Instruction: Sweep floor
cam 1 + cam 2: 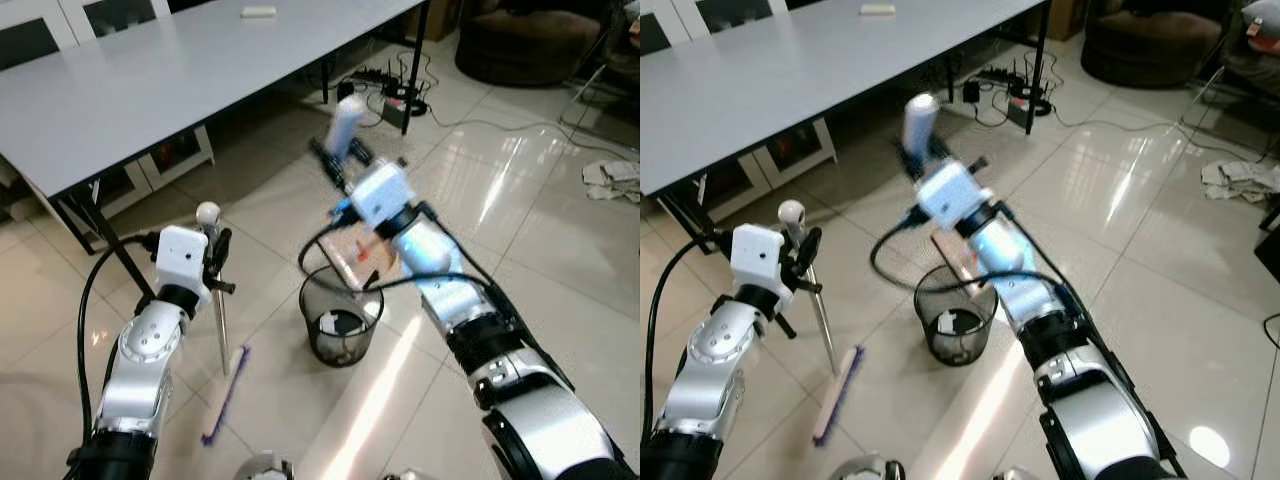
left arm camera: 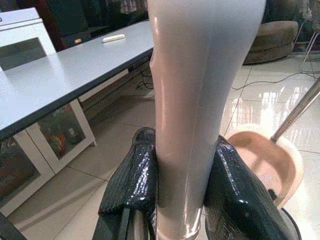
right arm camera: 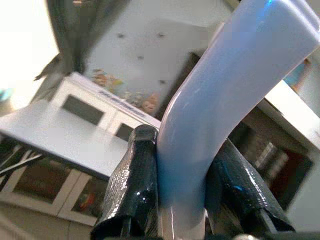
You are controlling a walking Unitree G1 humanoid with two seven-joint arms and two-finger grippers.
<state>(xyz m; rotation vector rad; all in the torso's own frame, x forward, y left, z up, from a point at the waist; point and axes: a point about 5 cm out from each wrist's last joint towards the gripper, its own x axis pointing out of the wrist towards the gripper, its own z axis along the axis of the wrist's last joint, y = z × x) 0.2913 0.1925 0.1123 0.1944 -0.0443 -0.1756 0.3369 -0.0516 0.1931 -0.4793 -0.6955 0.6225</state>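
My left gripper (image 1: 217, 262) is shut on the broom (image 1: 222, 335), just below its white knob. The metal rod slants down to a purple-bristled brush head (image 1: 836, 396) resting on the tiles. In the left wrist view both black fingers (image 2: 134, 176) clamp the pale handle (image 2: 200, 100). My right gripper (image 1: 347, 168) is shut on the long white-blue handle (image 3: 225, 100) of a beige dustpan (image 1: 362, 256). The pan is held tilted over the rim of a black mesh bin (image 1: 340, 325). Some light scraps lie inside the bin.
A long grey table (image 1: 150, 80) with black legs runs across the back left, with white cabinets behind it. A power strip and cables (image 1: 395, 95) lie under its far end. A dark pouf (image 1: 530, 45) and a crumpled cloth (image 1: 615, 180) sit to the right on glossy tiles.
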